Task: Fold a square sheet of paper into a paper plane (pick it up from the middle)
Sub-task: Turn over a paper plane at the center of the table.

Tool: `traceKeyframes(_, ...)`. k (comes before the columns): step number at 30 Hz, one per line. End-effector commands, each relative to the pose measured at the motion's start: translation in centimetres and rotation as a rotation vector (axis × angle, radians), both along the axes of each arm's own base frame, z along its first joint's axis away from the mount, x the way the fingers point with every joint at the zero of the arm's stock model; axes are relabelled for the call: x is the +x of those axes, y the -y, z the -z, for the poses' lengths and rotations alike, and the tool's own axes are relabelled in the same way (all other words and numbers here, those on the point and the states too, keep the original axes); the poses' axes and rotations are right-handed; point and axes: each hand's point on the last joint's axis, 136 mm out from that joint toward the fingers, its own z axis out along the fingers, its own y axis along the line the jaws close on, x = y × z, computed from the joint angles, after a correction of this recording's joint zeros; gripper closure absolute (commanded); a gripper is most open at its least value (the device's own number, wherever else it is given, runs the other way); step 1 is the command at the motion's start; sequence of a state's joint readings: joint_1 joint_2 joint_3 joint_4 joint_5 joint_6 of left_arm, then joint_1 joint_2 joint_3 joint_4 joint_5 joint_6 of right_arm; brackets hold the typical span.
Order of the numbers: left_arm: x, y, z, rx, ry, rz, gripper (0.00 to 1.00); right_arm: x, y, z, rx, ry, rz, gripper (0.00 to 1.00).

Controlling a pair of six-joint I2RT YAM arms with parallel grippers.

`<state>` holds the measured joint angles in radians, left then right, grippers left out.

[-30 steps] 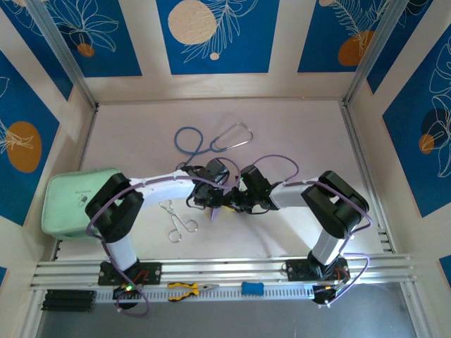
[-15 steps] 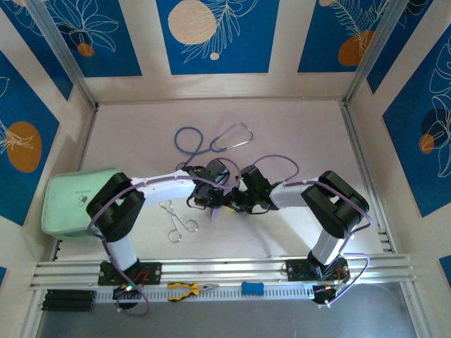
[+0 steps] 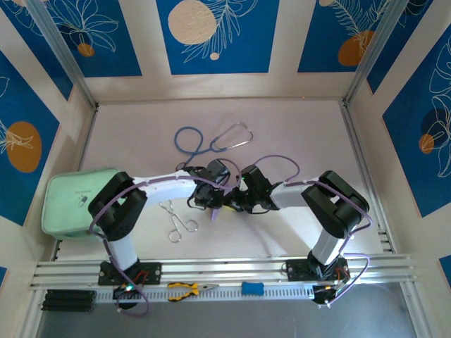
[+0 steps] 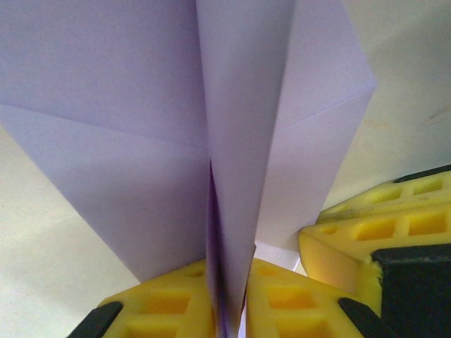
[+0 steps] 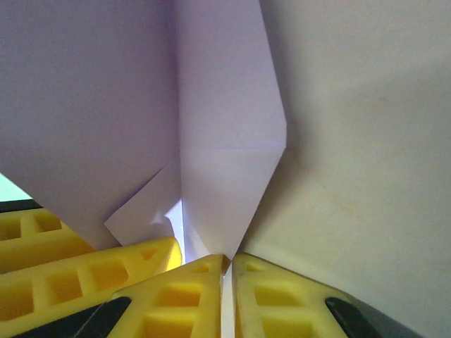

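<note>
The lilac sheet of paper (image 4: pixel 141 105) is folded into layers with a centre ridge and held above the table's middle. In the top view only its pointed tip (image 3: pixel 215 213) pokes out below the two wrists. My left gripper (image 4: pixel 227 282) is shut on the ridge, with its yellow pads pressed on both sides. It meets the right gripper (image 3: pixel 230 201) head-on, the left gripper (image 3: pixel 213 199) coming from the left. My right gripper (image 5: pixel 229 264) is shut on the corner of a folded flap of the paper (image 5: pixel 225 141). The right gripper's yellow fingers (image 4: pixel 366 232) show beside the paper.
A blue stethoscope (image 3: pixel 211 141) lies behind the grippers. Metal forceps (image 3: pixel 176 220) lie just front-left of them. A mint-green pouch (image 3: pixel 70 201) sits at the left edge. Yellow pliers (image 3: pixel 187 289) and a blue tool (image 3: pixel 252 288) rest on the front rail.
The left arm's elbow has drifted slightly. Both grippers stay together at the paper.
</note>
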<state>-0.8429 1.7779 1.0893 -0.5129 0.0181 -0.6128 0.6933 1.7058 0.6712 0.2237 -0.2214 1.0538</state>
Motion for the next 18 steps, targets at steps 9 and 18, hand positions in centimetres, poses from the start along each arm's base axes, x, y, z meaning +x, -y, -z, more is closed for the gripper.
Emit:
traceKeyframes(9, -0.60, 0.00, 1.20, 0.024, -0.034, 0.005, 0.85, -0.39, 0.09, 0.32, 0.014, -0.025, -0.003, 0.87)
traceKeyframes(18, -0.82, -0.03, 1.85, 0.037, -0.054, 0.012, 0.90, -0.36, 0.02, 0.14, 0.021, -0.020, -0.006, 0.86)
